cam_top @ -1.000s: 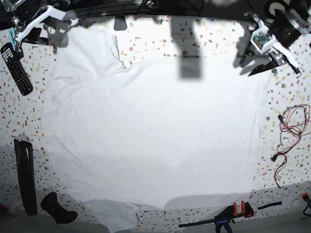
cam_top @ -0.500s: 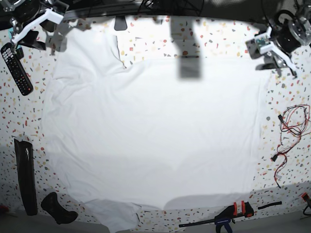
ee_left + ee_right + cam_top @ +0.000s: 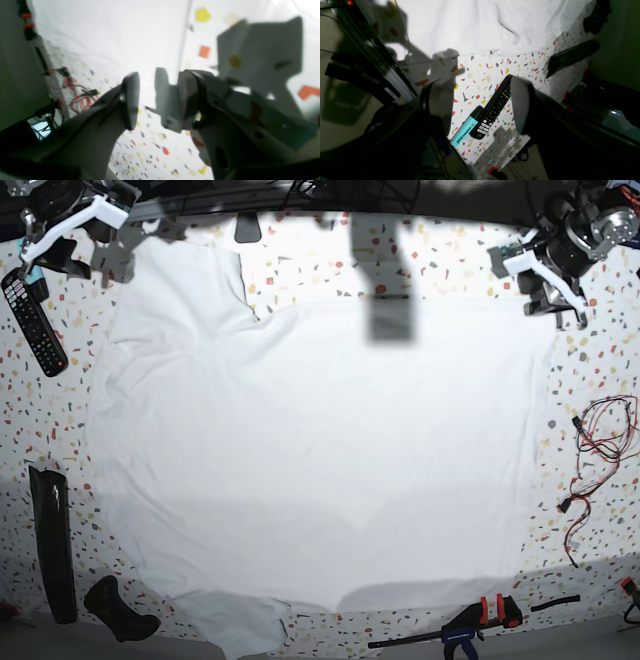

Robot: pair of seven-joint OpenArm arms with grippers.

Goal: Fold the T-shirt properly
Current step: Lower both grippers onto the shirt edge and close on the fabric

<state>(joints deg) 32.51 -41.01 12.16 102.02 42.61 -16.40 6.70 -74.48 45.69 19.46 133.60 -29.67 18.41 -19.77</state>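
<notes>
A big white T-shirt (image 3: 310, 450) lies spread out flat over most of the speckled table (image 3: 590, 390). One sleeve pokes up at the far left corner and another sticks out at the near edge. The left gripper (image 3: 156, 98) hangs in the air over the far right corner of the table. Its two dark fingers (image 3: 130, 100) are apart, and nothing is between them. The edge of the shirt lies on the table below it, not touching it. The right gripper (image 3: 480, 103) hangs over the far left corner. Its fingers stand wide apart too, and they hold nothing. Right under it a black remote control (image 3: 495, 106) lies on the table, with many small buttons, some of them colored. Touching its side lies a teal highlighter pen (image 3: 464, 128) with a black cap. There is dark writing along the pen, but it is too small for me to read for sure. A tangle of red and black wires (image 3: 600, 450) sits by the right edge, well away from the shirt. A black clamp with orange parts (image 3: 470, 620) lies at the near edge. A long black thing (image 3: 52, 540) lies on the left side.
</notes>
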